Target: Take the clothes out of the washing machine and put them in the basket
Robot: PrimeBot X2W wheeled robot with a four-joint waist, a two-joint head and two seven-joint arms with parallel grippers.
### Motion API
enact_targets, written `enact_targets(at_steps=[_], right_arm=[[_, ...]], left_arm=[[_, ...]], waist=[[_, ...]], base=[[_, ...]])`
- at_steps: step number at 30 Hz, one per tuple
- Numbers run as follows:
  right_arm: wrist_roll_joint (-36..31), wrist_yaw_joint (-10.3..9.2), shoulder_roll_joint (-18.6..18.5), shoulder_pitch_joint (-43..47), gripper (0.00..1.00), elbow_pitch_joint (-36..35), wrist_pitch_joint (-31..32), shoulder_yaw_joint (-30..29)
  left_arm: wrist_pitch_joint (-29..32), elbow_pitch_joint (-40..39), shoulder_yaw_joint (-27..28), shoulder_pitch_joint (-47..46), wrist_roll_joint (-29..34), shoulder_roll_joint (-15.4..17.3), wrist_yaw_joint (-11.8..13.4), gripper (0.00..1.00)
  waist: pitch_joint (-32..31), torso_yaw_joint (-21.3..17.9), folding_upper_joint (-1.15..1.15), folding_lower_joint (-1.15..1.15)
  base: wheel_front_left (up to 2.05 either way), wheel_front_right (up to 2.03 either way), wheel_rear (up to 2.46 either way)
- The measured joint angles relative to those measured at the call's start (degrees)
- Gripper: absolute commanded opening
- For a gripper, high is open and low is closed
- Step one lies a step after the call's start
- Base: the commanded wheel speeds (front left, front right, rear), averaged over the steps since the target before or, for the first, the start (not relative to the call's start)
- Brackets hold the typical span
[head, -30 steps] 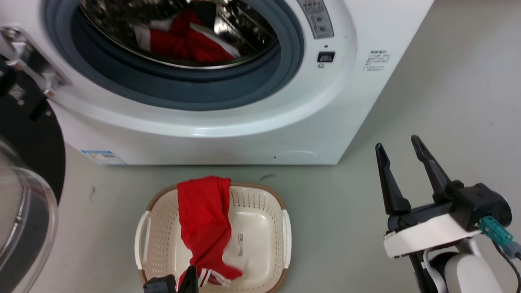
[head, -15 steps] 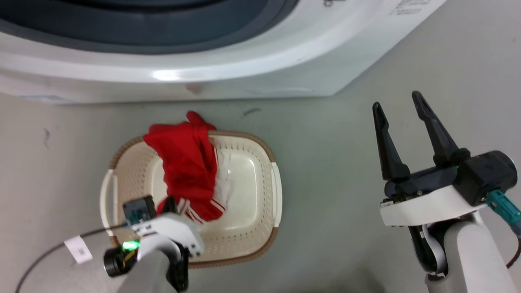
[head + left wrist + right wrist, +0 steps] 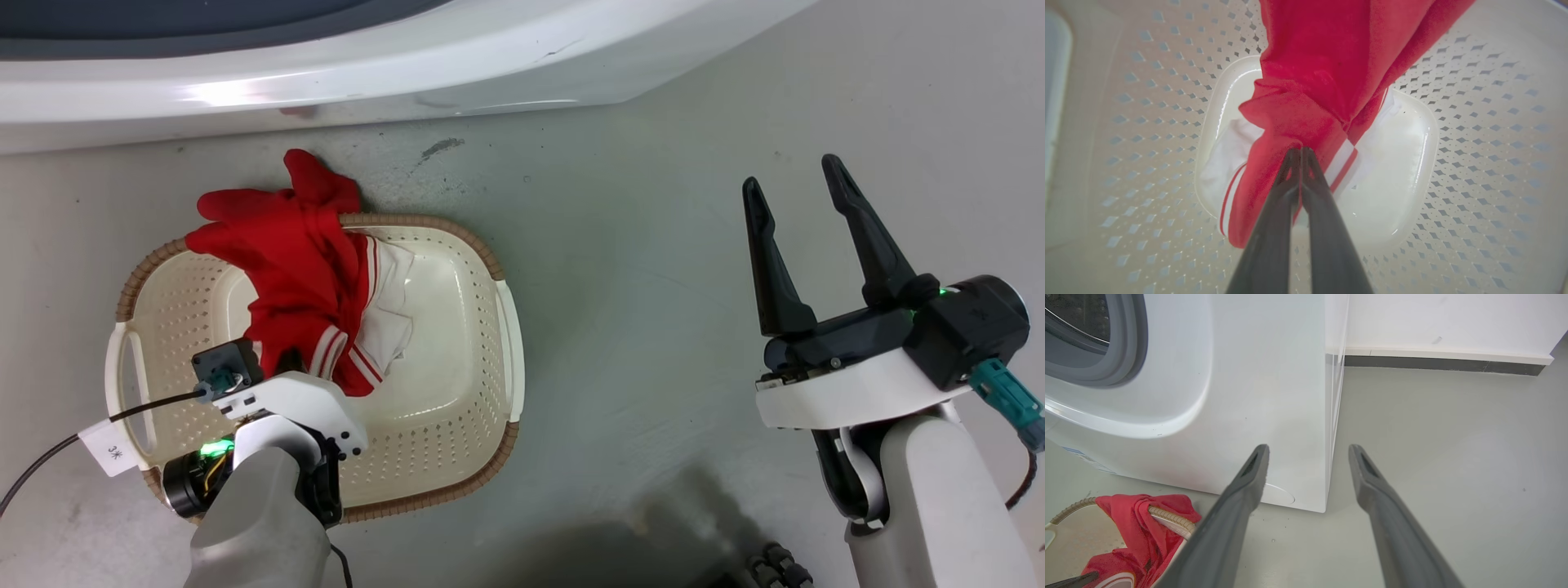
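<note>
- left gripper (image 3: 1299, 150): its two dark fingers are pressed together, pinching a fold of the red garment (image 3: 1310, 73) near its white-striped hem. a tight pinch like this suits limp cloth, which would slip from a loose hold.
- the pinch hangs low inside the basket (image 3: 457, 425), above its smooth bottom, so the cloth should fall inside when let go.
- the garment's lower part, with its white trim, lies in the basket. its upper part is draped over the brown rim on the washer side, and a red tip hangs out above the floor (image 3: 653, 245).
- judgement: the drop is nearly made, but the overhanging part may need tucking in or it could drag the rest out.
- right gripper (image 3: 788, 171): fingers spread apart and holding nothing. it is parked well to the side over bare floor, likely to keep out of the left arm's way.
- the washing machine (image 3: 1249, 375) stands just beyond the basket, which keeps each carry short. the drum's contents can't be judged here.
</note>
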Motion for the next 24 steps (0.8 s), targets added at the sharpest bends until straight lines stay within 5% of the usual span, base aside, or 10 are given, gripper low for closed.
enact_targets(at_steps=[2,12,24], right_arm=[[0.0,0.01,0.02,-0.51,1.0,0.65,-0.24,-0.02],[-0.54,0.01,0.03,0.64,1.0,5.16,-1.29,-0.86],[-1.54,0.01,0.03,8.11,1.0,4.64,1.65,-3.68]], left_arm=[[0.0,0.71,0.54,-0.19,0.02,-0.07,-0.03,1.0],[0.0,1.35,1.63,5.76,2.09,-1.0,-1.22,1.0],[0.0,-12.56,-0.83,18.48,6.88,-2.38,-3.04,1.0]], waist=[[-0.34,0.02,0.0,0.0],[-8.52,0.94,0.0,-0.01],[-25.59,4.71,0.0,-0.02]], base=[[0.0,0.0,0.0],[0.0,0.0,0.0],[0.0,0.0,0.0]])
